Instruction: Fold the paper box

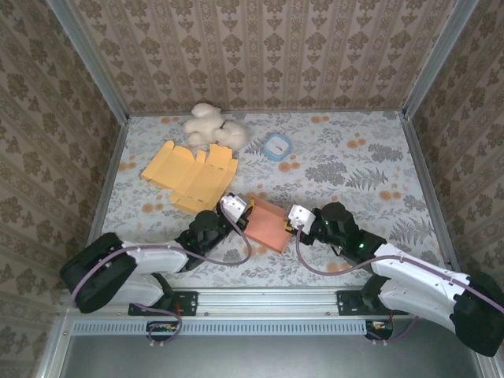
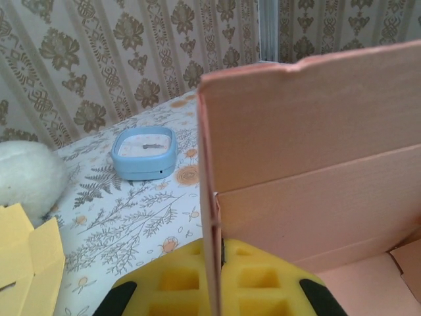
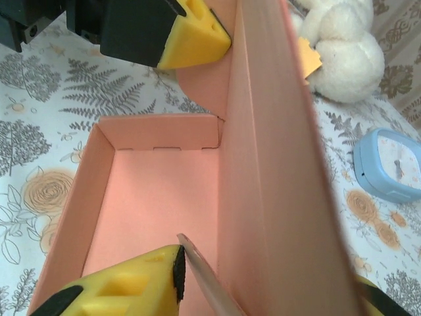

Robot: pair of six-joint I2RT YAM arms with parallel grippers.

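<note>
The pink paper box [image 1: 268, 224] lies between my two grippers near the table's front, part folded, with one long wall [image 3: 276, 171] standing up. My left gripper [image 1: 249, 209] is shut on a thin upright side panel [image 2: 209, 197] of the box, its yellow pads [image 2: 177, 276] pressed against both faces. In the right wrist view that same left finger [image 3: 197, 36] shows at the box's far corner. My right gripper [image 3: 273, 289] straddles the tall wall with its jaws apart. A small flap leans against its left pad [image 3: 176, 273], and a gap lies between that pad and the wall.
A flat yellow box blank [image 1: 191, 175] lies at the back left, with a white plush toy [image 1: 211, 128] behind it. A small blue square dish [image 1: 276, 146] sits behind the pink box. Patterned walls close off the table's sides and back.
</note>
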